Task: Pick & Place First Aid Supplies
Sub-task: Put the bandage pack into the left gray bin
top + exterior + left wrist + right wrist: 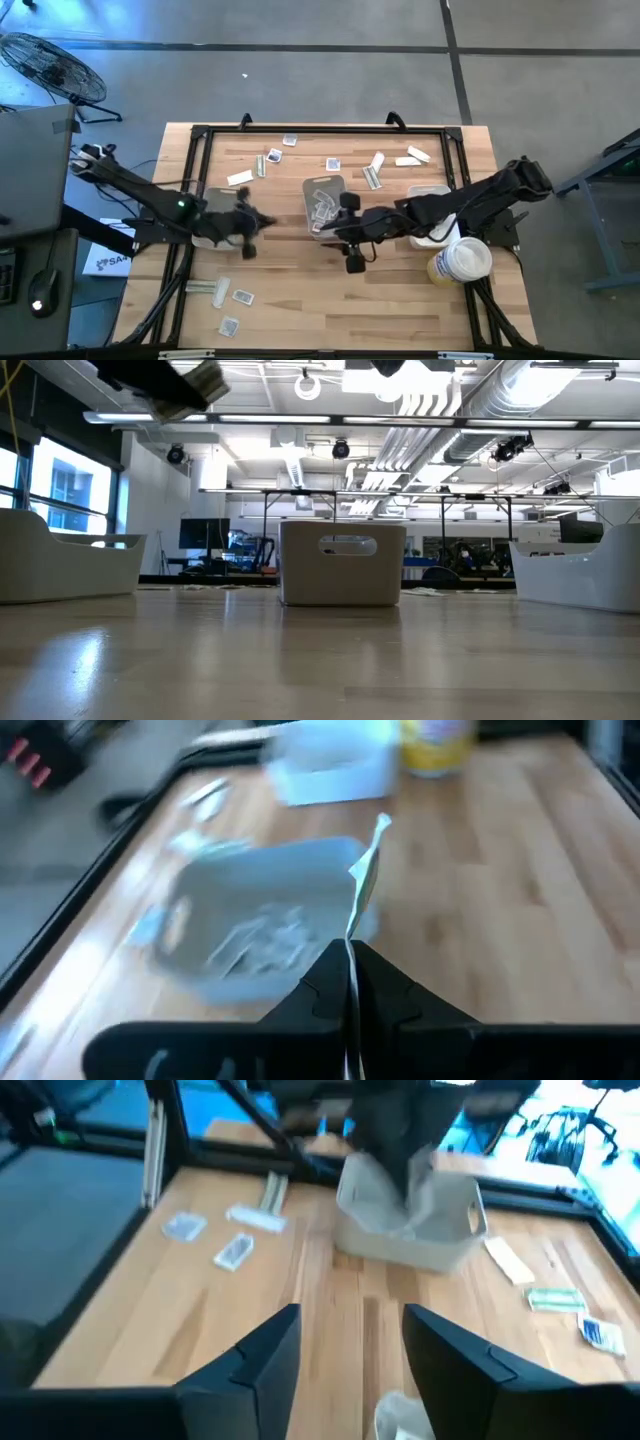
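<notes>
Packets (332,164) of first aid supplies lie scattered over the wooden surface (300,290): several near the far edge, a few more near the left front corner (242,297). Some already sit inside the grey tray (322,203) in the middle. Look thin, flat and very light, probably bendy and a bit slippery. Likely hard to lift off flat wood, so best pinched by one thin edge or end. Left pincer (350,982) squeezed tight on one narrow pale green-white strip (366,880), held by its lower end so the rest sticks up and bends a little. Hangs up in the air above the left side of the surface, pointing toward the grey tray (255,910). Right pincer (350,1350) partly open with nothing between its two dark fingers (258,1360). Sits above the middle of the surface, just in front of the grey tray, looking toward the left arm and a white tray (408,1218) beside it. Something pale (400,1415) just under the right pincer, too blurry to name. Big white tub with a yellow label (460,262) stands near the right edge, beside another white tray (432,193).
</notes>
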Robot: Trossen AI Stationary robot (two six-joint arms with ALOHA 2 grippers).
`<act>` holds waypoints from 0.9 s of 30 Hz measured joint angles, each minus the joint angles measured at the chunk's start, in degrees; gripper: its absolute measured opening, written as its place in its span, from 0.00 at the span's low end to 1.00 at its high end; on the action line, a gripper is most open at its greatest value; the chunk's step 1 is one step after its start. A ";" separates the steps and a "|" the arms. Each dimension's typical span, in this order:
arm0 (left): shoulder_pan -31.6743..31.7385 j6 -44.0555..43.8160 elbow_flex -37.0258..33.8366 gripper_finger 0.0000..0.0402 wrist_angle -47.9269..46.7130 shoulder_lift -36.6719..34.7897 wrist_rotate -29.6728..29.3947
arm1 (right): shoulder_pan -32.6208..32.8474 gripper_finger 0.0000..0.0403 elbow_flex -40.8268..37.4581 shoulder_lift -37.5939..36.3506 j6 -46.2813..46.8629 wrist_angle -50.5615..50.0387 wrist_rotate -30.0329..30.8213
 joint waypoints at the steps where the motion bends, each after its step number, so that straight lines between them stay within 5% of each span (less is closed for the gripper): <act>1: 0.05 -3.92 0.01 0.00 -3.25 -1.88 -1.91 | 0.00 0.43 0.00 0.03 -0.04 -0.86 0.00; 6: 0.65 -26.66 0.01 0.00 -19.24 -8.19 -8.12 | -0.25 0.42 -0.12 1.47 -0.34 -3.89 -0.03; 15: 6.98 -58.84 -0.05 0.00 -45.12 -5.05 -3.41 | -0.66 0.36 -0.15 4.48 -2.62 -4.58 0.07; 20: 7.87 -64.12 -1.42 0.00 -45.44 -2.42 0.92 | -0.61 0.34 -0.13 5.10 -0.67 -6.48 -0.16; 27: 7.85 -63.50 -10.07 0.00 -34.36 -2.22 5.78 | -0.63 0.33 -0.17 5.66 0.33 -7.56 -0.48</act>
